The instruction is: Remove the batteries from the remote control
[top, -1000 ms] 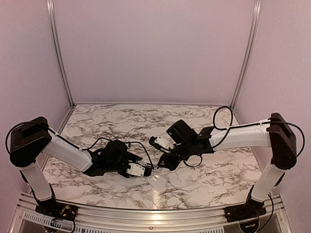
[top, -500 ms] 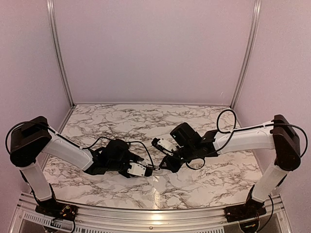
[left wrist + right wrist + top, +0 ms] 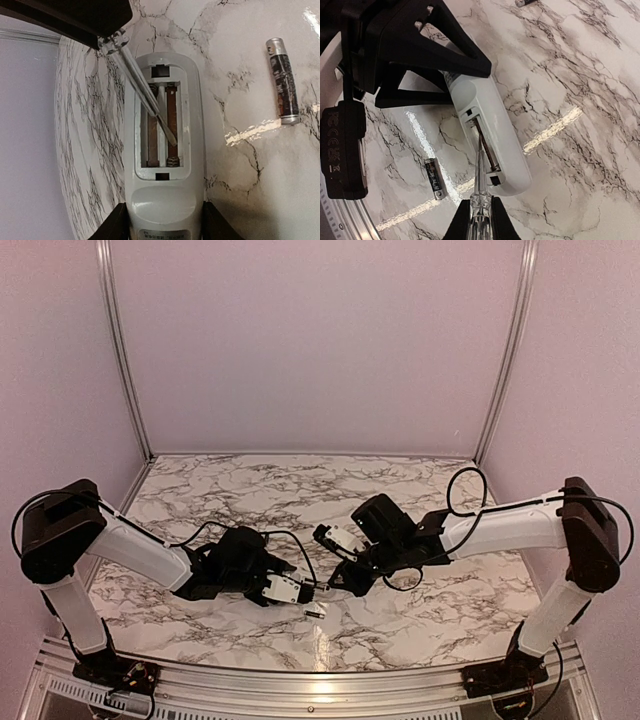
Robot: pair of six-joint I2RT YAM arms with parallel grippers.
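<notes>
Since a second ago, a battery (image 3: 314, 612) has dropped onto the surface (image 3: 430, 625), just near of the remote (image 3: 164, 165) at centre. Its bay looks empty. Left tool (image 3: 164, 227) clamps the remote; right tool (image 3: 480, 220) pinches a screwdriver (image 3: 145, 92) tipped into the bay. Unloading seems done.

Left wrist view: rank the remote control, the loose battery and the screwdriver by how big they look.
1. remote control: by far the largest.
2 or 3. battery and screwdriver: unsure. The screwdriver's visible part runs longer but thinner, and its handle end is partly hidden.
</notes>
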